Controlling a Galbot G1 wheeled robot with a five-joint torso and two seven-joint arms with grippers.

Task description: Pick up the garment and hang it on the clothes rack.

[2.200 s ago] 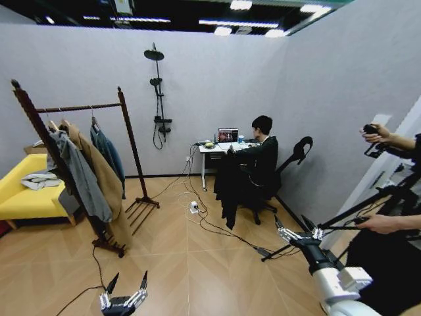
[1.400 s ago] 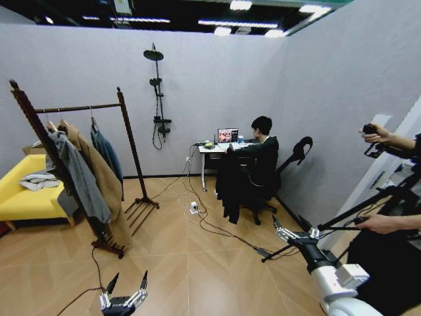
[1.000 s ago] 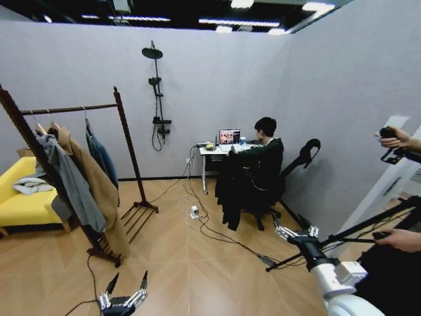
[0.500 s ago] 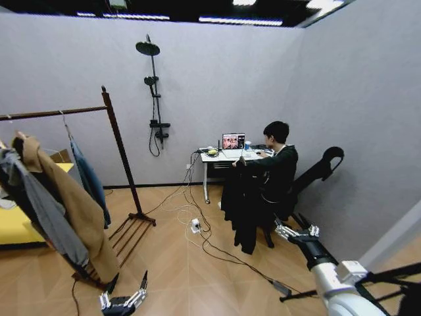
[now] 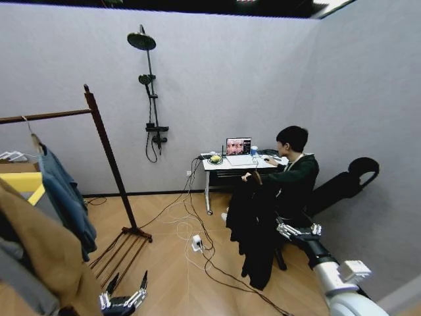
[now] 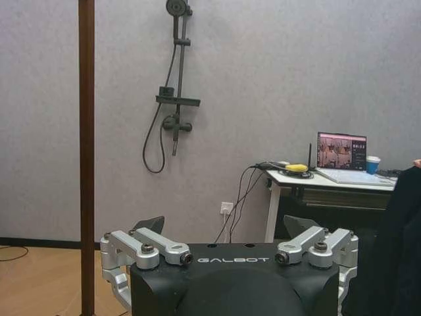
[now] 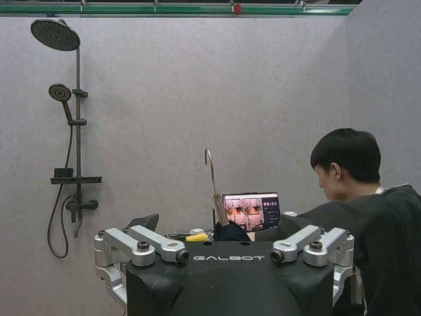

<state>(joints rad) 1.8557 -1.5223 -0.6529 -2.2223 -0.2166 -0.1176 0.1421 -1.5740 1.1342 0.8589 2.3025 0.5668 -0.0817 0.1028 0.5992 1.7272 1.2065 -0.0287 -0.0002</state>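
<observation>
The garment (image 5: 256, 230), a long black coat, hangs beside the seated person's chair, its metal hanger hook (image 7: 210, 172) standing up above its collar (image 7: 231, 232). My right gripper (image 5: 299, 230) is open at about the coat's mid height, just to its right and apart from it. The right wrist view has the right gripper (image 7: 217, 221) facing the hook from a distance. The clothes rack (image 5: 104, 155) stands at the left, with its dark wooden post (image 6: 86, 158) close to my left arm. My left gripper (image 5: 126, 288) is open and low near the rack's base.
A teal-blue shirt (image 5: 66, 201) and a tan coat (image 5: 39, 257) hang on the rack. A person (image 5: 296, 178) sits at a white desk (image 5: 240, 164) with a laptop (image 5: 238, 145). Cables and a power strip (image 5: 196, 243) lie on the wooden floor. A shower fixture (image 5: 150, 99) is on the wall.
The whole picture has grown: the camera has come closer to the black coat. Both arms hold the same pose, grippers still open.
</observation>
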